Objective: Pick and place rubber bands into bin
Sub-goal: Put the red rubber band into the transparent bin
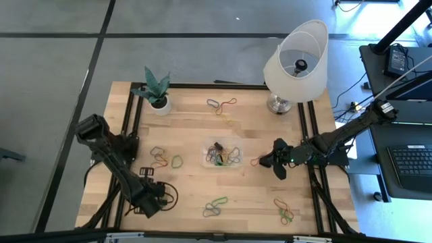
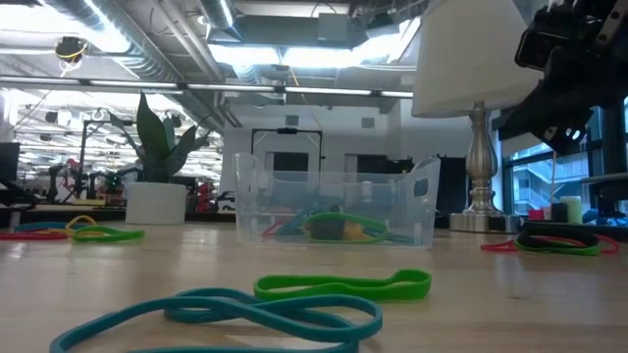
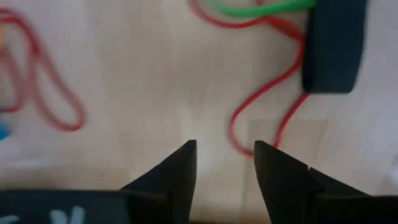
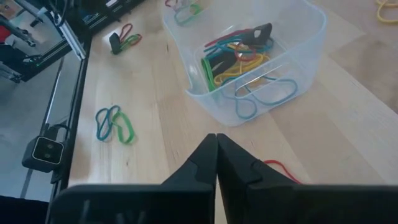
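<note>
Bin (image 1: 223,156) of clear plastic sits near the middle of a wooden table (image 1: 189,121), and everything here is placed from it. Inside it lie tangled rubber bands (image 4: 239,59) in green, yellow, red and blue, with a small black object among them. More bands lie scattered around the bin: a cluster (image 1: 165,159) just to its left, one (image 1: 221,104) beyond it towards the lamp (image 1: 295,61), a blue and green pair (image 1: 216,206) nearer the front edge, and another (image 1: 285,210) at the front right. The right gripper (image 1: 278,162) hovers just right of the bin, fingers pressed together with nothing between them; a red band (image 4: 283,169) lies beside its tips. The left gripper (image 1: 160,194) moves low at the front left, well apart from the bin, fingers slightly parted and empty above a red band (image 3: 261,102). A potted plant (image 1: 156,89) stands at the back left.
</note>
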